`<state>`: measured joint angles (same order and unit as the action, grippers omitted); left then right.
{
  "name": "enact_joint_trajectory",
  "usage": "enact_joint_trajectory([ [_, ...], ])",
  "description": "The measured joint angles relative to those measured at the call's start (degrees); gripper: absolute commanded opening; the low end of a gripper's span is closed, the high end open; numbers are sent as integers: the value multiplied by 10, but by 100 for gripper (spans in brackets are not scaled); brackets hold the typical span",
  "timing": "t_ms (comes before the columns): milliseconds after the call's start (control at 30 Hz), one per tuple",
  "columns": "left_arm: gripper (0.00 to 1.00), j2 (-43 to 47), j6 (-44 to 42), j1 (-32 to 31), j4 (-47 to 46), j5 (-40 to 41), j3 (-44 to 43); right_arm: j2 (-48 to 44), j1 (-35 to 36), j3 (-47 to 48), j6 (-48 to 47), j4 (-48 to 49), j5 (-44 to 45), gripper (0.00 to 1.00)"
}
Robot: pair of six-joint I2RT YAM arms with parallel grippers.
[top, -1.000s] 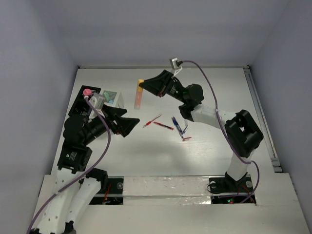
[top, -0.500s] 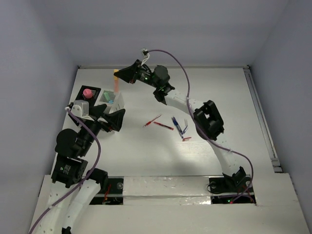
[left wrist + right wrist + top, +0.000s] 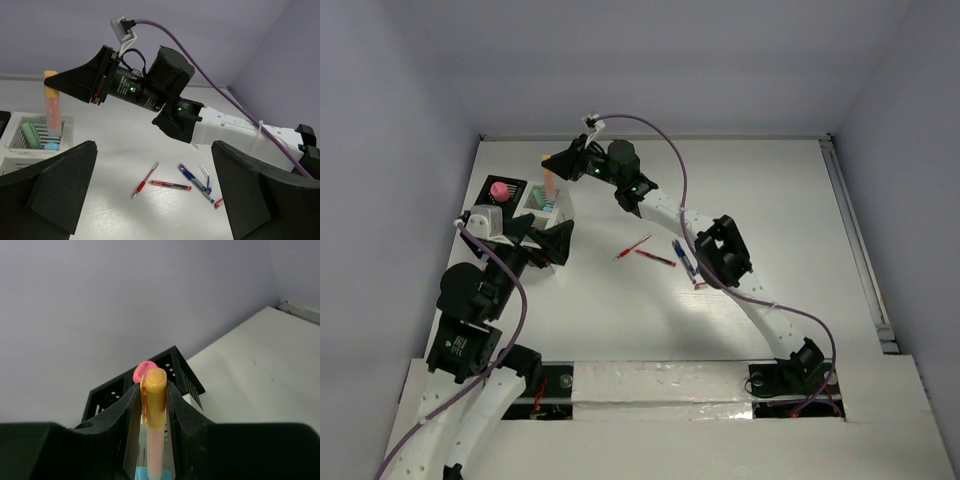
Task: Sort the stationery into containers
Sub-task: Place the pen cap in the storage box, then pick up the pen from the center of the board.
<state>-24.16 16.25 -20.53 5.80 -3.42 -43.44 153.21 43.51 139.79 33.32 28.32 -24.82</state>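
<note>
We see the orange-capped marker (image 3: 51, 107) with its pale pink barrel standing upright, cap upward, its lower end at the mouth of the white slatted box (image 3: 15, 121). We cannot tell whether the tip touches the bottom. In that same compartment lie a mint green piece (image 3: 30, 135) and a pale blue bit (image 3: 51, 146). The right gripper (image 3: 152, 390) is clenched on the marker's cap, one finger on each side.

Beside the white box stands the black slotted box (image 3: 517, 184), with a pink-topped piece (image 3: 500, 189) poking out of it.

The left gripper (image 3: 558, 243) hangs just beside the white box, jaws spread wide and grasping nothing.

Out on the white table (image 3: 770, 200), well apart from the boxes, lie two red pens (image 3: 146, 179) (image 3: 170, 185) and a blue pen (image 3: 192, 177).
</note>
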Motion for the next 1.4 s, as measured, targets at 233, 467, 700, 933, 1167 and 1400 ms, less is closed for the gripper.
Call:
enact_joint_trajectory([
  [233,99,0,-4,0,-2,-3,7,5,13,0,-30,-14,14,64],
  [467,99,-2,-5,1,-4,-7,7,-23,15,-41,-78,-53,14,75],
  [700,99,-11,-8,12,-4,-7,11,-290,-21,-429,-72,-10,14,20],
  [933,99,-40,-8,20,-7,-35,17,-583,-150,-726,-78,-74,99,0],
  [1167,99,-115,-6,27,-19,-88,17,-685,-181,-805,-132,-262,239,16],
  [1400,99,-183,-5,27,-15,-132,17,-665,-174,-805,-193,-376,188,35],
])
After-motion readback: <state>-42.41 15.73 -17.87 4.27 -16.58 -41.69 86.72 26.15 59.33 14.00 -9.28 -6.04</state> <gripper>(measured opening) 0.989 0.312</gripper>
